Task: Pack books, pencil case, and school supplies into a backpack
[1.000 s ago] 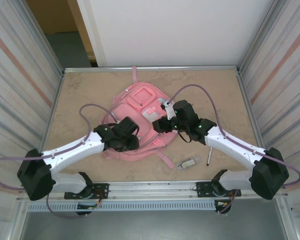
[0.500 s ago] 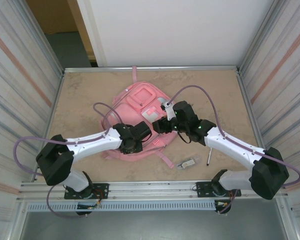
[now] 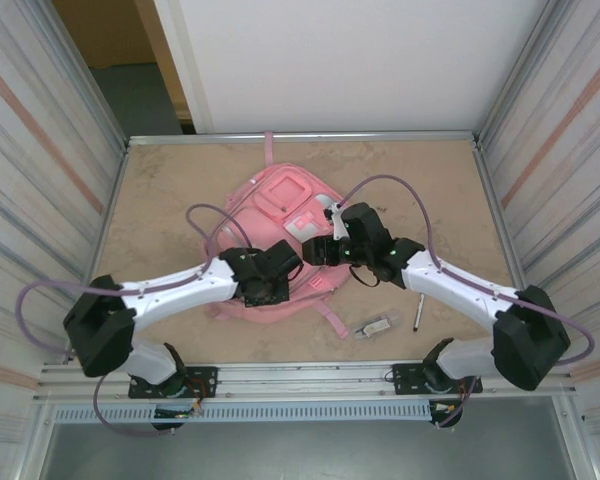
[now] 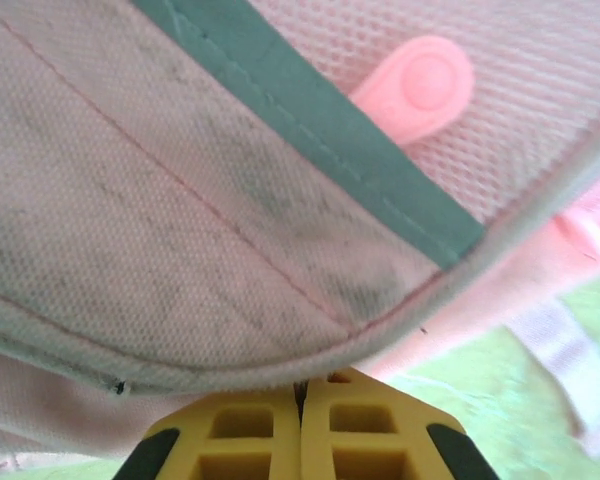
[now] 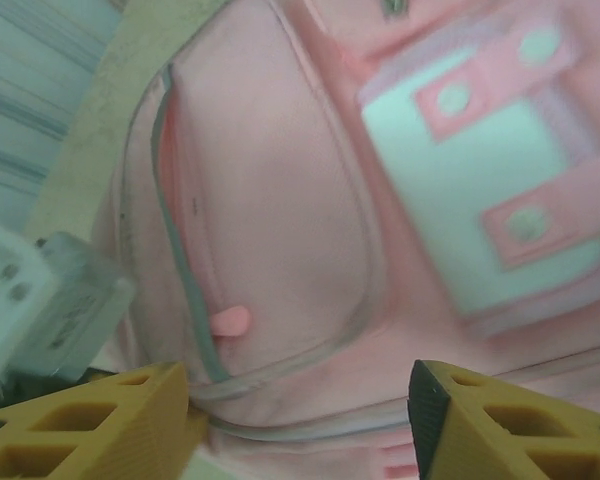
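Seemingly, closed left gripper (image 4: pixel 302 405) meets backpack (image 4: pixel 210 220) rim.

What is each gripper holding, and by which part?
The right gripper is open over the backpack, holding nothing. The left gripper is shut at the backpack's piped edge; whether it pinches the fabric cannot be told.

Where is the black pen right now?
In the top view, the black pen lies on the table toward the near right, just right of the small clear-and-grey item and apart from the pink backpack.
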